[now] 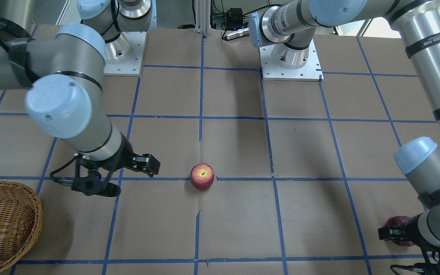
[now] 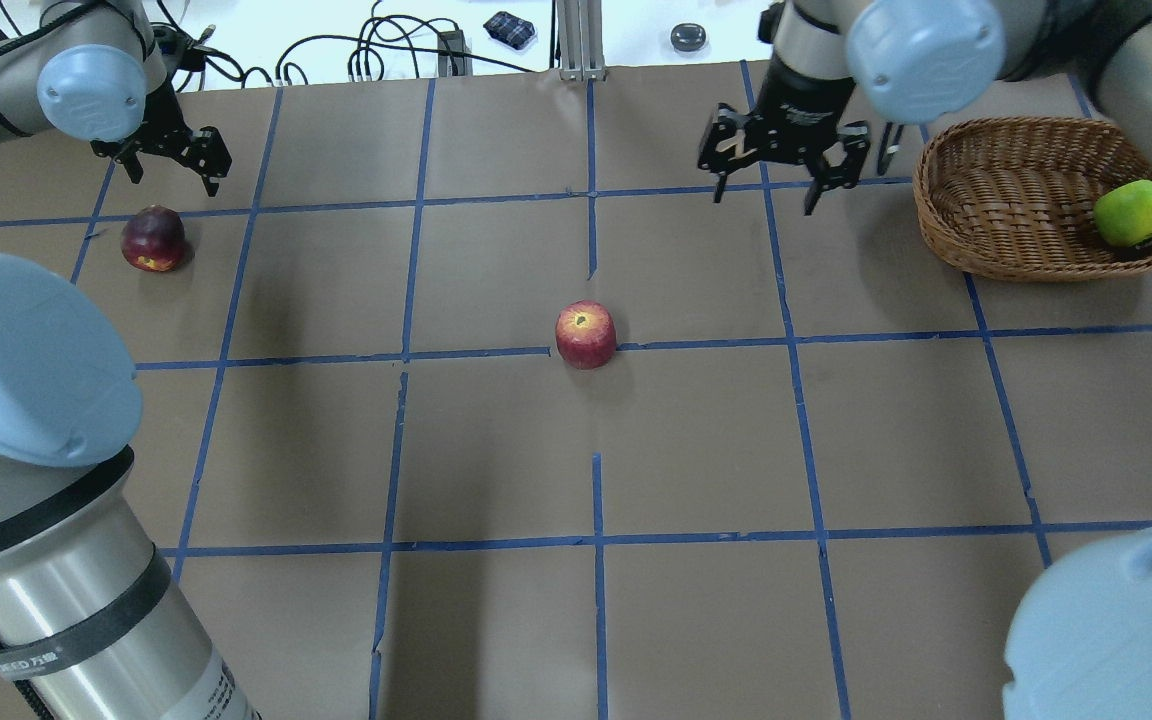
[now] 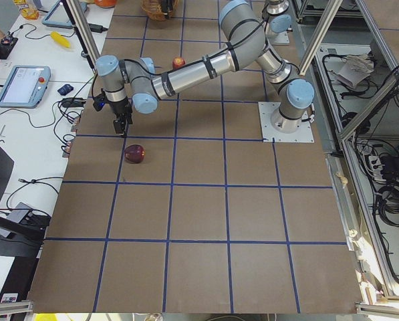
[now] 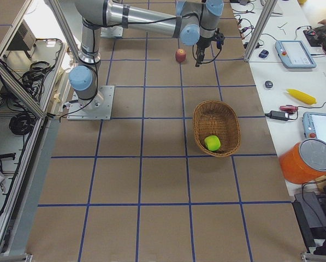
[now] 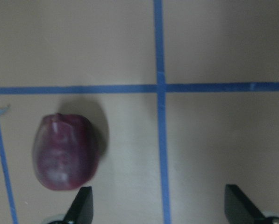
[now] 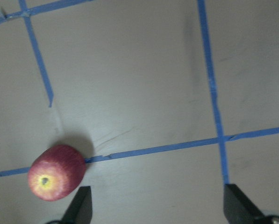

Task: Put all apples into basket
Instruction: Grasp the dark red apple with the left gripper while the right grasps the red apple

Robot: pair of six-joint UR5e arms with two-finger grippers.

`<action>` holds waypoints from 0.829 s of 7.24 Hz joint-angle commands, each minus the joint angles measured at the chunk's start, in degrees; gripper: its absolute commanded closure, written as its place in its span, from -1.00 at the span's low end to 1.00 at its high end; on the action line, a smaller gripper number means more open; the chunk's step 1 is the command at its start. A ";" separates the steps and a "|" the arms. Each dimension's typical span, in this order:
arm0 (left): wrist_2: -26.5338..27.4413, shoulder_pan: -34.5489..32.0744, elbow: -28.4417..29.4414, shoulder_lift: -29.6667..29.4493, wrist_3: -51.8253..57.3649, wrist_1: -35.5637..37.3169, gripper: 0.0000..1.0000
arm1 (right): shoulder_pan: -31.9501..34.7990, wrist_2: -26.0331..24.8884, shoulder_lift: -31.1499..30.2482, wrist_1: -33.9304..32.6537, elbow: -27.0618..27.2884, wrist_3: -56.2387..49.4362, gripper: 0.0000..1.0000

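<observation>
Maroon apple [image 2: 153, 238] lies at ten o'clock, just off the spread, empty left gripper [image 2: 171, 175]; red apple [image 2: 585, 334] sits mid-table; right gripper [image 2: 766, 190] hangs spread near the two-o'clock basket [image 2: 1006, 250], whose green apple [image 2: 1136, 212] the front-facing view crops out.

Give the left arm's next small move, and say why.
Probably slide the left gripper sideways until the maroon apple sits between its open fingers, then lower. In the left wrist view the apple lies off to one side, outside the gap, and it rests on the table, not in the basket.
</observation>
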 commanded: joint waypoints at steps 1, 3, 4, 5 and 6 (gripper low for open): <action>0.49 2.87 1.07 -3.56 7.68 2.00 -1.00 | 8.11 1.07 5.82 -6.13 0.05 13.05 -1.00; 0.40 3.06 0.01 -4.71 8.42 1.41 -1.00 | 10.60 1.25 9.17 -8.58 0.14 14.94 -1.00; 0.57 3.49 -0.17 -4.98 8.86 0.45 -1.00 | 11.39 1.07 10.23 -8.60 0.23 15.03 -1.00; 0.75 3.58 0.09 -4.98 8.95 -2.96 -1.00 | 12.09 0.98 11.37 -8.77 0.14 15.03 -1.00; 1.10 4.11 0.09 -4.89 9.21 -3.77 -0.42 | 12.19 0.98 12.25 -8.77 0.14 14.95 -1.00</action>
